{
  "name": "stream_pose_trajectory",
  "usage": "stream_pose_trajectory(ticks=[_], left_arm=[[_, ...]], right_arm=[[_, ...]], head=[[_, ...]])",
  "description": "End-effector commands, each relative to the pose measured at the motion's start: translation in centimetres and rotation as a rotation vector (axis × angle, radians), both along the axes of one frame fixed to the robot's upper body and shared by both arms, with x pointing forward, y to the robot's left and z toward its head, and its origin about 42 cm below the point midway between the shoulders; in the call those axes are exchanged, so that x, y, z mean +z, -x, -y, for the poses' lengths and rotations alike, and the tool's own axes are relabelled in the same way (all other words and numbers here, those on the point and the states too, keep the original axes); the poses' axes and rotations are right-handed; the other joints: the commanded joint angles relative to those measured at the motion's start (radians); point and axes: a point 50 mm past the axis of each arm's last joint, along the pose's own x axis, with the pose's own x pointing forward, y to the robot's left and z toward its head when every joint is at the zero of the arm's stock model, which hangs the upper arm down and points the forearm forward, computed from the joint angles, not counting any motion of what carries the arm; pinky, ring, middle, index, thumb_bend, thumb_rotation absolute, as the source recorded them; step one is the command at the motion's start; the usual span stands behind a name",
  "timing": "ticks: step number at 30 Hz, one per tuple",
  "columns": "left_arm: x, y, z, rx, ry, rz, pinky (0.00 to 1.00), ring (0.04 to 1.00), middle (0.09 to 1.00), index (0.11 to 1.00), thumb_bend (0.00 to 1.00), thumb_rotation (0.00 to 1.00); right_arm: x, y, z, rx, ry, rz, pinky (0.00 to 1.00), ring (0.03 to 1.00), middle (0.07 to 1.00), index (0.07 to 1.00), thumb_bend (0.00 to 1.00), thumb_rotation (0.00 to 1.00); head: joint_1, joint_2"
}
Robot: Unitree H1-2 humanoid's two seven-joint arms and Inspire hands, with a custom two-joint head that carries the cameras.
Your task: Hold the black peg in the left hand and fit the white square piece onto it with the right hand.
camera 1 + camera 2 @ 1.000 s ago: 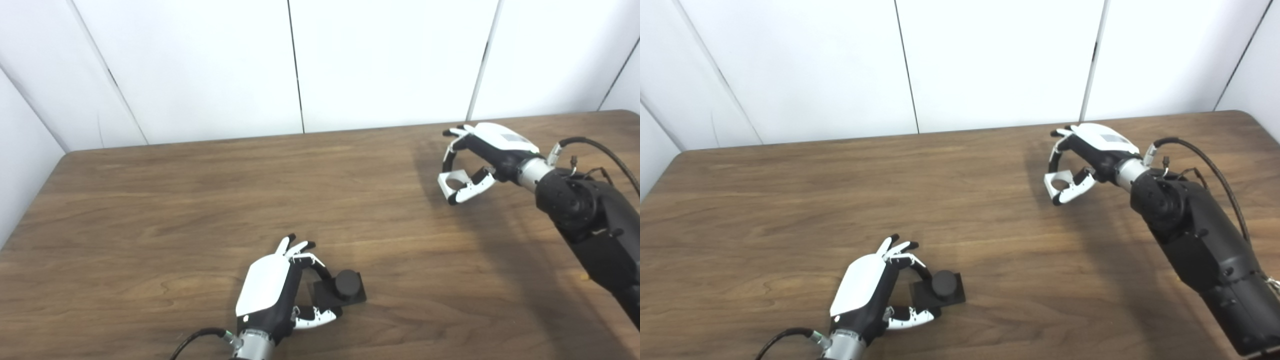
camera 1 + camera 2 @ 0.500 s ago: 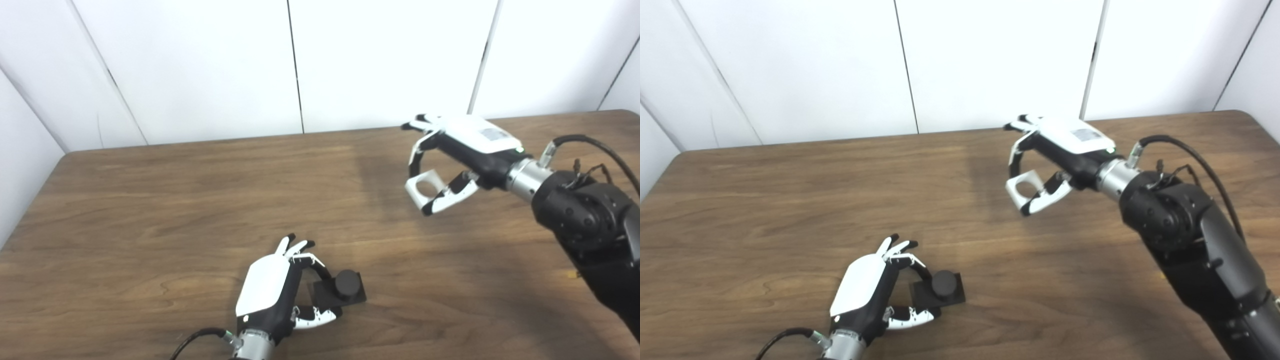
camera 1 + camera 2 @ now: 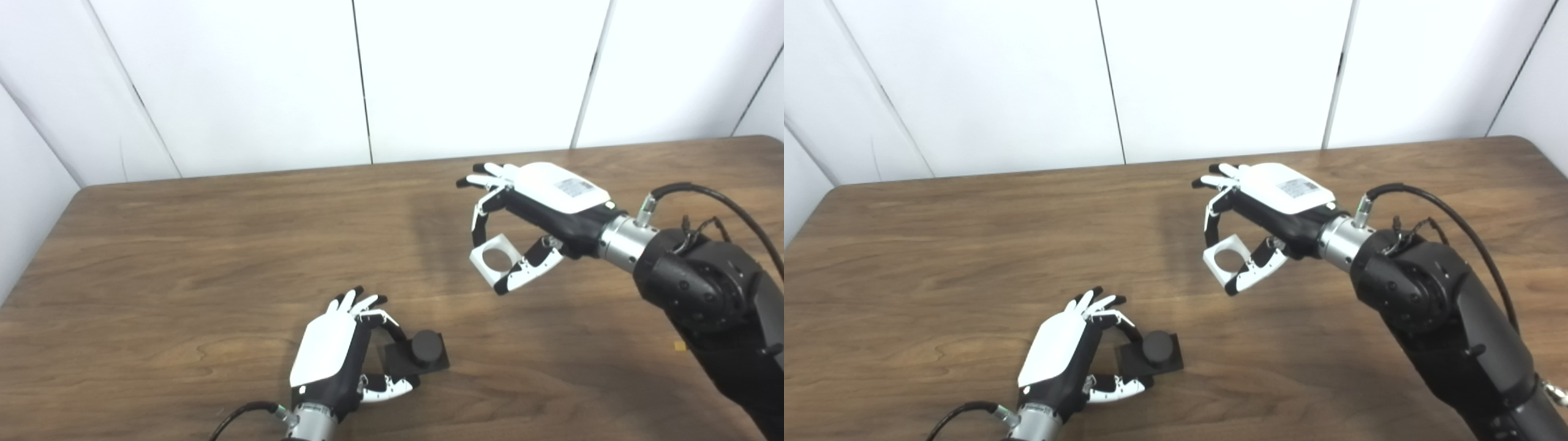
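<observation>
The black peg [image 3: 424,349], a short round post on a square black base, rests on the wooden table [image 3: 184,245] near the front edge. My left hand [image 3: 340,355] is shut on its base, thumb at the near side and a finger at the far side. The white square piece [image 3: 495,260] with a round hole hangs in the air above the table, pinched between thumb and finger of my right hand [image 3: 533,214]. It lies up and to the right of the peg, well apart from it. In the right eye view the piece [image 3: 1227,260] and peg [image 3: 1156,352] show the same gap.
White wall panels [image 3: 367,79] rise behind the table's far edge. A tiny tan speck [image 3: 678,346] lies on the table at the right, beside my right forearm [image 3: 704,294].
My right hand has carried the white square piece from the far right of the table leftward and nearer, toward the peg. My left hand and the peg have stayed put.
</observation>
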Motion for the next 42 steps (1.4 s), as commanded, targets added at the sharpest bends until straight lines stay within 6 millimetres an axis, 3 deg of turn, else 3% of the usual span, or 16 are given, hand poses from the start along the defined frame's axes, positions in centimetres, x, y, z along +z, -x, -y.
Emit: stream_pose_trajectory(ticks=[1,25,42], left_arm=[[-0.9,0.3,0.7,-0.001,-0.006,-0.042,1.0,0.99,0.881,0.484,0.51,0.08],[-1.1,0.2,0.7,-0.001,0.009,-0.042,1.0,0.991,0.881,0.484,0.51,0.08],[-1.2,0.2,0.7,-0.002,0.01,-0.042,1.0,0.988,0.879,0.484,0.51,0.08]], right_arm=[[1.9,0.6,-0.8,0.032,-0.018,0.07,1.0,1.0,0.933,0.49,0.53,0.15],[-0.7,4.0,-5.8,0.228,0.006,0.013,1.0,1.0,0.937,0.491,0.52,0.15],[-1.8,4.6,-6.8,0.259,0.027,0.002,1.0,1.0,0.937,0.492,0.52,0.16]], head=[[-0.002,0.0],[-0.003,0.006],[-0.004,0.012]])
